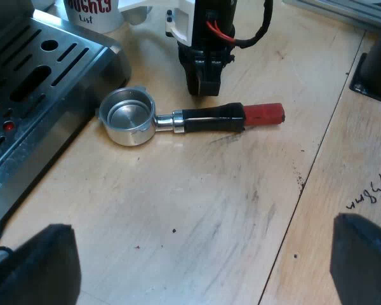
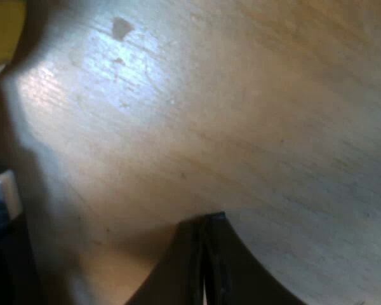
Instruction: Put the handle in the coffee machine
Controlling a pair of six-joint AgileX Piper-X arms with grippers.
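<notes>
Metal portafilter is laid on the worktop beside the espresso machine. Right tool, shut empty near its handle, should be opened first; left tool is spread wide, empty.

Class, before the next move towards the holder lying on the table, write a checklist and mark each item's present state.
1. Holder loose on the table, beside the machine: ok.
2. Handle unheld: ok.
3. Left pincer open: ok.
4. Right pincer open for a grasp: not ok, shut.
5. Right pincer apart from the handle: cannot tell, close by it.
6. Machine's lock point free: cannot tell.
</notes>
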